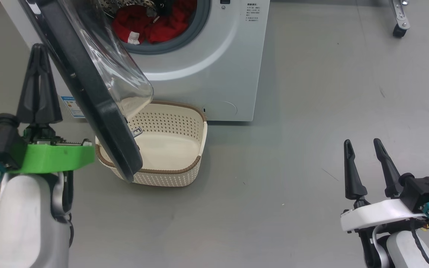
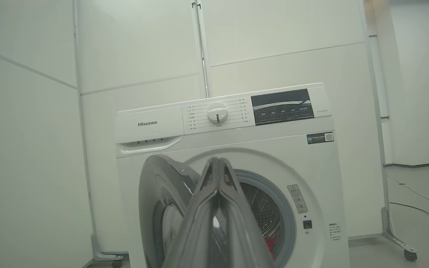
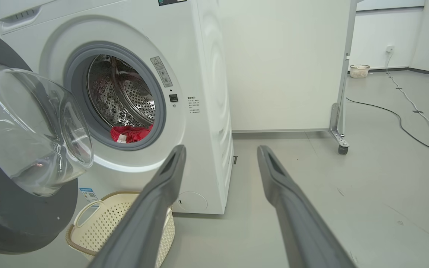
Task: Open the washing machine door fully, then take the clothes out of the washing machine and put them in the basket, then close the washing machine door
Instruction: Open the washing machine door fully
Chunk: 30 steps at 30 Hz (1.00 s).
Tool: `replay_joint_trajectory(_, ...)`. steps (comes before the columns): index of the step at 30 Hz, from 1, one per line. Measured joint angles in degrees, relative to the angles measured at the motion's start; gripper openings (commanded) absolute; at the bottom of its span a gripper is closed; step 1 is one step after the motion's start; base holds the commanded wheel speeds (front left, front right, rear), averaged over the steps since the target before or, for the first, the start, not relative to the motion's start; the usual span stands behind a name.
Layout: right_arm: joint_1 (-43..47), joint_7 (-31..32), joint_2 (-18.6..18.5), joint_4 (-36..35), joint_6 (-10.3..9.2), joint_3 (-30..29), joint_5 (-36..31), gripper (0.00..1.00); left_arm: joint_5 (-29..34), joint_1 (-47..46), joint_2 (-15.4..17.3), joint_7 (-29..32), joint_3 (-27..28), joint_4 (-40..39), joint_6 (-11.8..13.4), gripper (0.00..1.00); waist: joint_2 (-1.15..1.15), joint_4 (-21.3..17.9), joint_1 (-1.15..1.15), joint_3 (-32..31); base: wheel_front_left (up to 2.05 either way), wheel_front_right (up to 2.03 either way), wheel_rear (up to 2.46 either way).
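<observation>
One door (image 1: 104, 126) ajar, glass bulge facing machine (image 1: 214, 67), left gripper (image 1: 38, 47) closed empty, right gripper (image 1: 362, 141) open.

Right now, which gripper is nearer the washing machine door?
Left. The left gripper, shut, sits beside the washing machine door; the right gripper, open, is far off to the right.

the washing machine (image 2: 322, 178) reads "hisense" on its drawer panel (image 2: 147, 128); smaller labels (image 2: 320, 138) seem illegible.
</observation>
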Motion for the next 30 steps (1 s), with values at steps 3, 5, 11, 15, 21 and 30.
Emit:
replay_joint_trajectory(3,0.0,0.0,0.2,-0.1,0.2,-0.2,-0.1,1.0,0.4,-0.7,0.0,0.0,-2.0,-0.2,-0.5,0.0,0.0,-0.2,0.0,0.0,0.0,0.0,0.0)
replay_joint_trajectory(5,0.0,0.0,0.3,-0.1,0.43,-0.3,-0.2,1.0,1.0,-1.0,0.0,0.1,-3.3,-0.3,-0.9,0.0,0.0,-0.4,0.0,0.0,0.0,0.0,0.0)
replay_joint_trajectory(11,0.1,0.0,1.0,-0.1,0.97,-0.5,-0.5,1.0,1.1,-1.4,-0.2,2.8,-7.1,0.7,-1.8,0.0,0.0,-1.1,0.0,0.0,0.0,0.0,0.0)
replay_joint_trajectory(15,0.1,0.0,1.6,0.0,1.49,-0.3,-1.0,1.0,1.0,-1.2,-0.3,4.8,-8.4,2.6,-2.1,0.0,0.0,-1.9,0.0,0.0,0.0,0.0,0.0)
replay_joint_trajectory(21,0.1,0.0,2.0,0.2,1.6,-0.3,-1.1,1.0,-0.1,0.3,-0.9,6.8,-10.2,5.3,-2.5,0.0,0.0,-3.1,0.0,0.2,0.0,0.0,0.0)
replay_joint_trajectory(30,0.1,0.0,2.8,1.0,2.48,-0.4,-1.5,1.0,-1.8,3.3,-0.9,9.7,-10.8,11.0,-2.5,0.0,0.0,-5.2,0.0,0.9,0.0,0.0,0.0)
